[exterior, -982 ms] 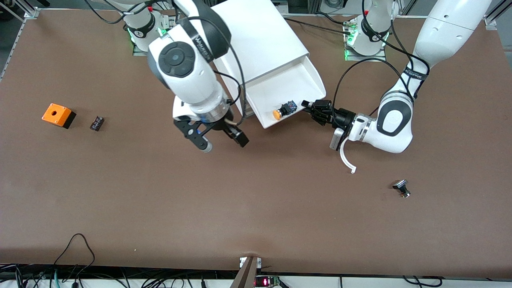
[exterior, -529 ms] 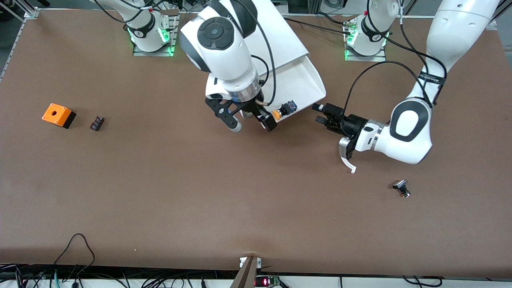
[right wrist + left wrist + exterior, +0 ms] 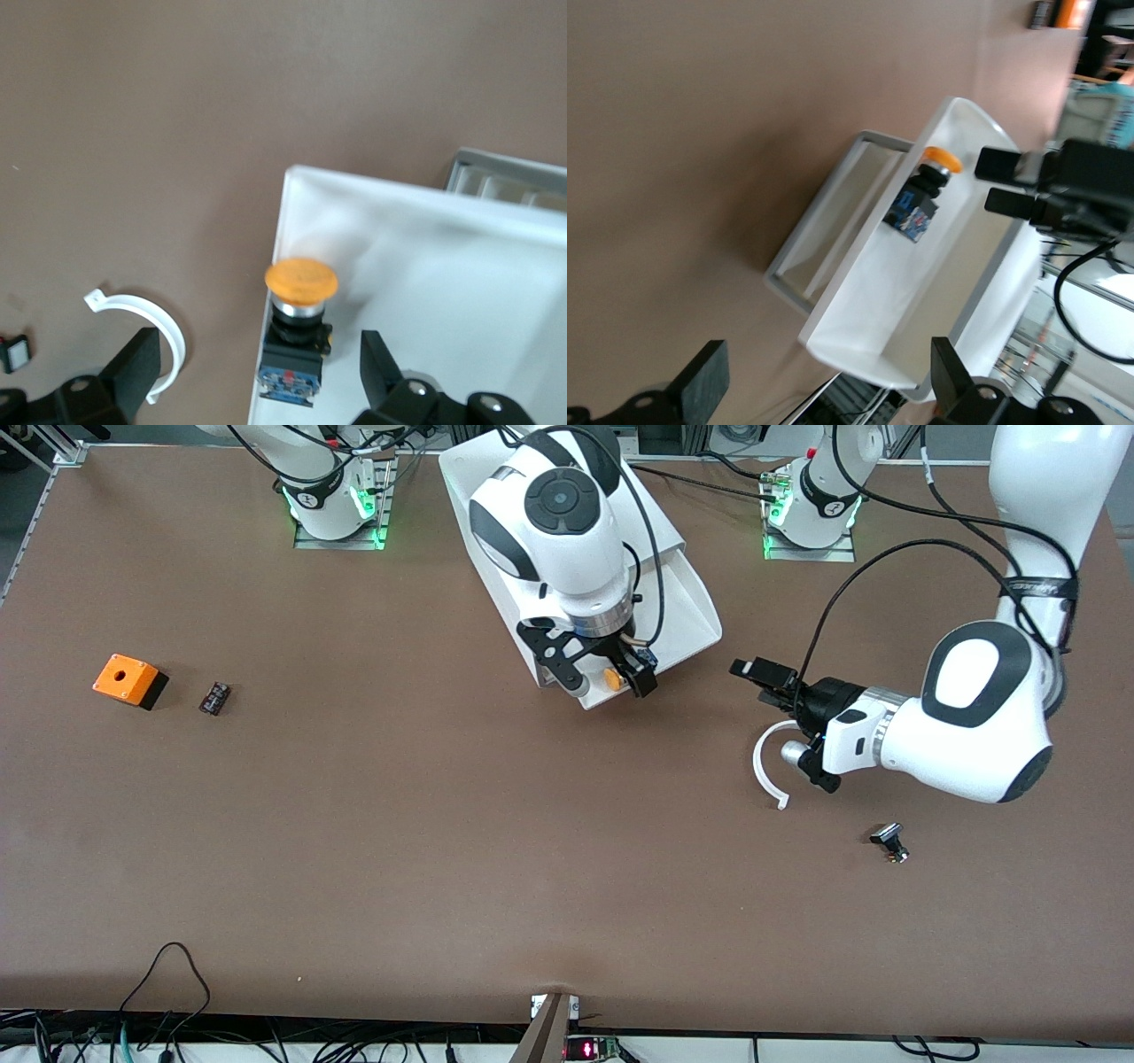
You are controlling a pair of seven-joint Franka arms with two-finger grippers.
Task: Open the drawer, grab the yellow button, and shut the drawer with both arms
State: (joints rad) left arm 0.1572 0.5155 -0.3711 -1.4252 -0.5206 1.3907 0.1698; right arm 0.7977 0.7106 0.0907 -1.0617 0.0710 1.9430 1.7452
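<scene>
The top drawer (image 3: 687, 607) stands pulled out of the white cabinet (image 3: 651, 522). The button (image 3: 611, 678), orange cap on a black body, lies on its side at the drawer's front corner (image 3: 299, 323) (image 3: 926, 190). My right gripper (image 3: 607, 687) hangs open just above it, one finger on each side of the button (image 3: 257, 381). My left gripper (image 3: 760, 680) is open and holds nothing. It hovers over the table beside the drawer, toward the left arm's end (image 3: 828, 390).
A white curved strip (image 3: 764, 766) lies on the table under the left wrist. A black-capped part (image 3: 889, 841) lies nearer the front camera. An orange box with a hole (image 3: 130, 680) and a small black part (image 3: 213, 697) sit toward the right arm's end.
The right arm swung from over the bare table to over the drawer and now straddles the button. The left gripper opened, let go of the drawer's front and drew back.
</scene>
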